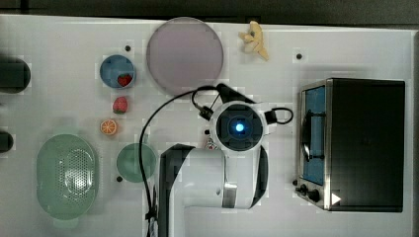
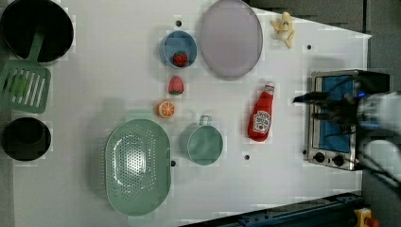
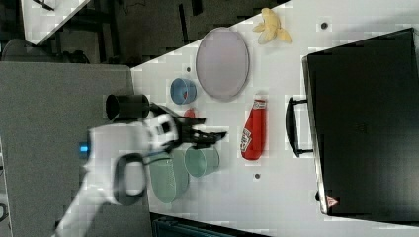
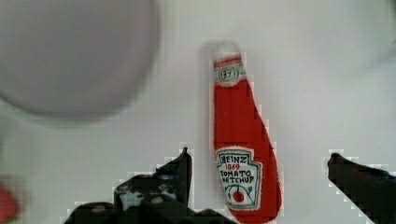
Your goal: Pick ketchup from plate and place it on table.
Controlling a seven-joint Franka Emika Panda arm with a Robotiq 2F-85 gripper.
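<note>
The ketchup [image 2: 261, 116], a red bottle with a white cap, lies flat on the white table [image 2: 118, 71], just beside the mauve plate [image 2: 231, 38] and off its rim. The plate's surface [image 1: 184, 55] is bare. My gripper [image 4: 259, 156] hangs open above the bottle. In the wrist view its two black fingers stand wide apart on either side of the labelled lower body of the ketchup [image 4: 243, 154], touching nothing. In the right view the gripper [image 3: 217, 133] shows raised over the table, with the ketchup [image 3: 253, 131] lying cap toward the plate [image 3: 222, 63].
A toaster oven [image 1: 356, 143] stands at the top view's right. A blue bowl [image 1: 117, 70] holding a strawberry, a loose strawberry [image 1: 120, 104], an orange slice [image 1: 108, 127], a green cup [image 1: 133, 162] and a green colander [image 1: 66, 175] sit at the top view's left. A banana [image 1: 254, 39] lies beyond the plate.
</note>
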